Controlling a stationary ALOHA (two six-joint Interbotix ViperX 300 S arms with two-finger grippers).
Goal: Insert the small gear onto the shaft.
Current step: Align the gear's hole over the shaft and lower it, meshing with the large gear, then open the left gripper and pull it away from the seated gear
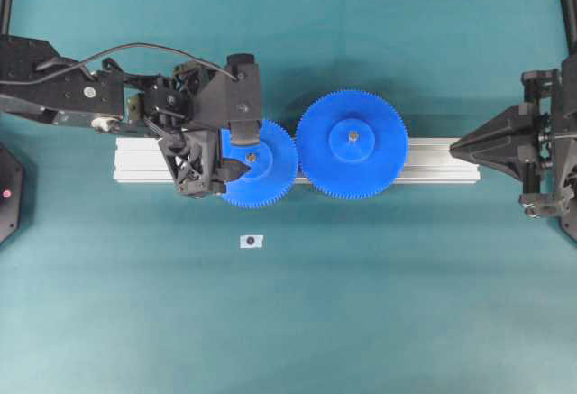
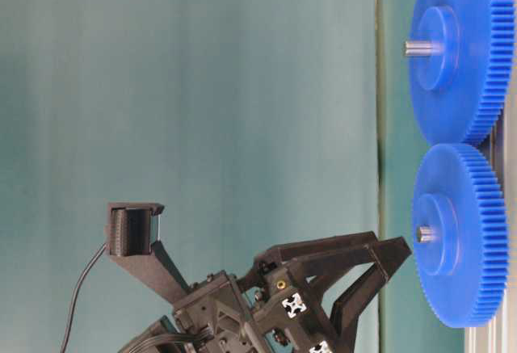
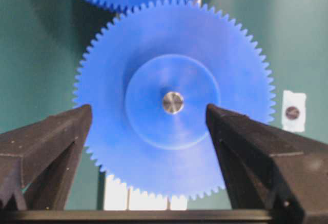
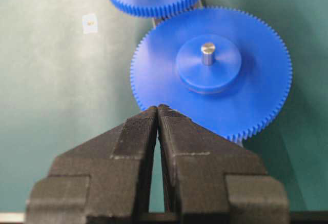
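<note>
Small gear (image 1: 263, 170) already sits on the shaft (image 1: 251, 156), lying flat on the aluminium rail (image 1: 433, 161) with its teeth meshed against the larger gear (image 1: 352, 144) at its 3 o'clock in the overhead view; the grey pin tip shows through the centre of the raised hub, so the insertion looks done. What matters for the coming move is that the left gripper (image 1: 236, 151) hangs directly over the gear's 9 o'clock half, its fingers lying at about 12 and 6 o'clock of the hub. The shaft's long axis stands upright from the rail, so a clean exit would run along that axis, straight up and away, without dragging sideways on the disc. In the left wrist view the two black fingers (image 3: 46, 147) stand wide apart, one at 8 o'clock and one at 4 o'clock of the hub, only the first clear of its rim, both holding nothing; the table-level view likewise shows the tips just off the gear face. The right gripper (image 4: 157, 112) is pressed closed on nothing and waits well away at the rail's 3 o'clock end, so the left arm is far nearer
</note>
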